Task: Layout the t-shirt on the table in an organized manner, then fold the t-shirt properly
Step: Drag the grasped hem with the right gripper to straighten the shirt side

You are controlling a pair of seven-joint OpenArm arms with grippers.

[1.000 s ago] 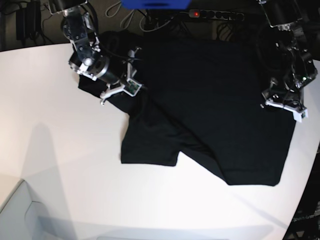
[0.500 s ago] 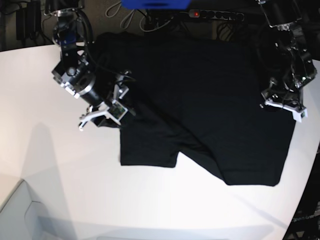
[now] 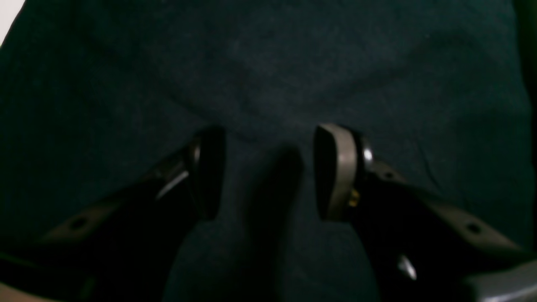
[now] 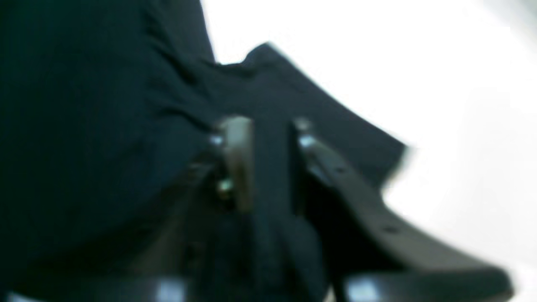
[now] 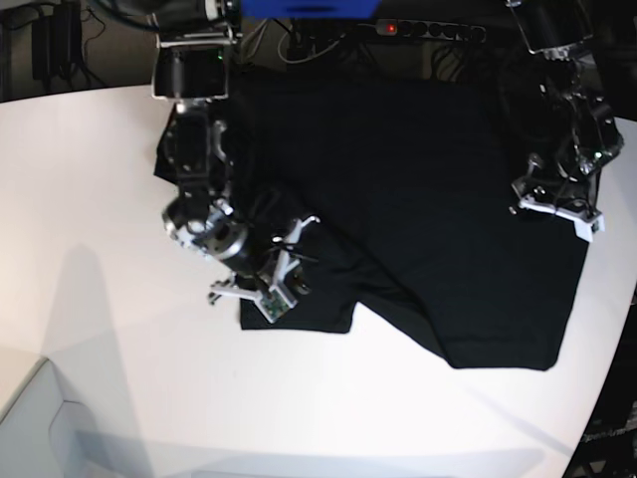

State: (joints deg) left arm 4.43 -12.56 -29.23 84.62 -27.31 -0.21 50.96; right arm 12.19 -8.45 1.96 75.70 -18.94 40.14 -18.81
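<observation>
The black t-shirt (image 5: pixel 418 199) lies spread on the white table (image 5: pixel 100 299), plain side up; its print is hidden. One sleeve (image 5: pixel 299 309) sticks out at the lower left. My right gripper (image 5: pixel 249 297) is over that sleeve. In the blurred right wrist view its jaws (image 4: pixel 268 159) stand a little apart with black cloth (image 4: pixel 84 105) showing between them. My left gripper (image 5: pixel 553 209) is at the shirt's right edge. In the left wrist view it (image 3: pixel 268 172) is part open, well above flat cloth (image 3: pixel 268 63).
A power strip with a red light (image 5: pixel 428 30), cables and a blue object (image 5: pixel 309 8) lie behind the table. The table's curved edge (image 5: pixel 617 329) runs close past the shirt's right side. A pale box corner (image 5: pixel 30 428) is at the lower left.
My right arm has swung from the shirt's upper left, out over the bare table, then over the lower-left sleeve. The left gripper has shifted slightly. The shirt has barely moved.
</observation>
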